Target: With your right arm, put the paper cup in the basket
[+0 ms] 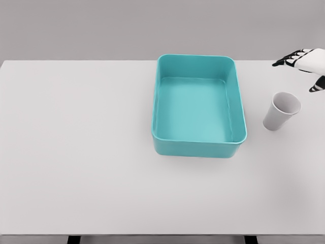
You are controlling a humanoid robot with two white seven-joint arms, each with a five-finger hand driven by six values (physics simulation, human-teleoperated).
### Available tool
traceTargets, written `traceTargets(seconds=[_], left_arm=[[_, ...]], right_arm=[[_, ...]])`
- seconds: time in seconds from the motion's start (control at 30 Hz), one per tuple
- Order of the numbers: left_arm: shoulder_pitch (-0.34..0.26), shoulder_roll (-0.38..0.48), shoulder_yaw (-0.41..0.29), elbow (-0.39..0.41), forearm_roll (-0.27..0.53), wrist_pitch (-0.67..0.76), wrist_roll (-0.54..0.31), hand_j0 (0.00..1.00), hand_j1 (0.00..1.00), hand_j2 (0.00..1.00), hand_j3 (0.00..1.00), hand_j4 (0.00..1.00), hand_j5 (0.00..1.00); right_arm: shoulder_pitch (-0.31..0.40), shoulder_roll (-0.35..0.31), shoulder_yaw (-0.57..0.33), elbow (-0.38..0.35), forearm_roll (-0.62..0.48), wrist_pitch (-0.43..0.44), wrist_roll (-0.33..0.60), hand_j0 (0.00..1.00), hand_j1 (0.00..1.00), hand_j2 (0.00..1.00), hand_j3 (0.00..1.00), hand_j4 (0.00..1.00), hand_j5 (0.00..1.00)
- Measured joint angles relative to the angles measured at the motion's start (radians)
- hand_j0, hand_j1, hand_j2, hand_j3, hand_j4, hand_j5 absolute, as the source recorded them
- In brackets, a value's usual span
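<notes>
Here the broad white counter (pixel 76 152) fills the frame, the empty rectangular teal plastic basket (pixel 199 147) at centre. Right of it stands the small white paper cup (pixel 281 111), probably light and crushable, best gripped gently round its wall; the right robot hand (pixel 303 65), upper right, hovers open-fingered.

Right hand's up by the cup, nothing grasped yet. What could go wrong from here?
1. The paper cup stands free and looks light; the right hand, open and above and behind it, might knock it over on the way down.
2. The cup sits near the table's right side, so a nudge could send it off.
3. The basket's wall is close by; a low carry may clip its rim.
</notes>
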Motion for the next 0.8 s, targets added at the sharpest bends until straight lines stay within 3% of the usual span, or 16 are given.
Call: traceTargets(seconds=[0.17, 0.8], left_arm=[[0.0, 0.0, 0.0, 0.0, 0.0, 0.0, 0.0, 1.0, 1.0, 1.0, 1.0, 1.0, 1.0], [-0.002, 0.0, 0.0, 0.0, 0.0, 0.0, 0.0, 1.0, 1.0, 1.0, 1.0, 1.0, 1.0]], right_arm=[[-0.011, 0.0, 0.0, 0.0, -0.001, -0.005, -0.003, 1.0, 1.0, 1.0, 1.0, 1.0, 1.0], [0.063, -0.01, 0.018, -0.033, 0.002, -0.012, -0.002, 1.0, 1.0, 1.0, 1.0, 1.0, 1.0]])
